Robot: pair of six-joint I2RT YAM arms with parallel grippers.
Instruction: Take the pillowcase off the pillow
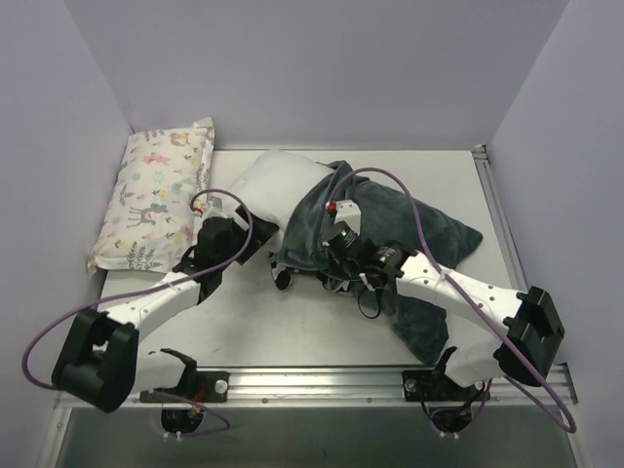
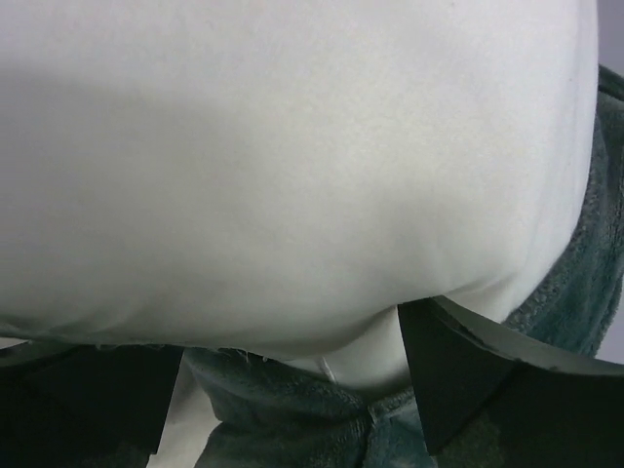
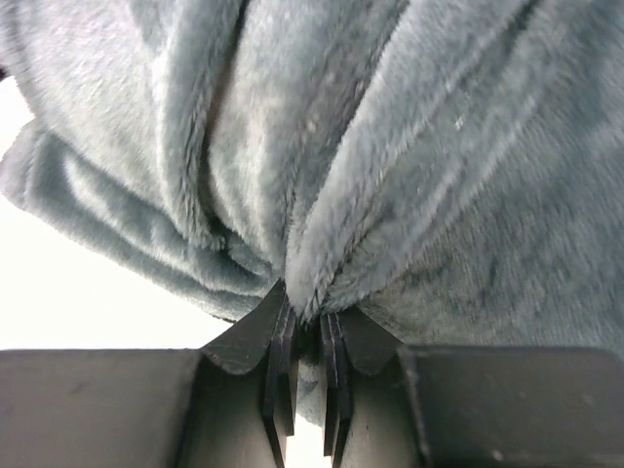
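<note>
Holding: my right gripper [image 3: 304, 322] is pinched tight on a gathered fold of the pillowcase [image 3: 409, 146]. The plush bunches into deep ridges just above the closed tips.
Left side: my left gripper [image 2: 292, 366] stands wide and grips nothing. Its fingers [image 2: 458, 375] are spread low in the wrist view, with the bulge of the pillow [image 2: 292, 166] right in front of them.
Sleeve and contents: the pillowcase holds most of the pillow. One white end sticks out of its mouth, with grey-green plush rimming it below and on the right in my left wrist view.
Pillow place: near the middle of the tabletop [image 1: 292, 331], a little toward 12 o'clock in the top view.
Pillow heading: the bare end points to about 11 o'clock and the covered part runs toward 4 o'clock, so the long axis lies diagonally.
Pillowcase lie: limp and wrinkled, spreading from the centre toward 3 and 5 o'clock beside my right arm.
Neighbour: an animal-print pillow [image 1: 156, 200] lies at 9 to 10 o'clock along the left wall, near the white end. I cannot tell whether they touch.
</note>
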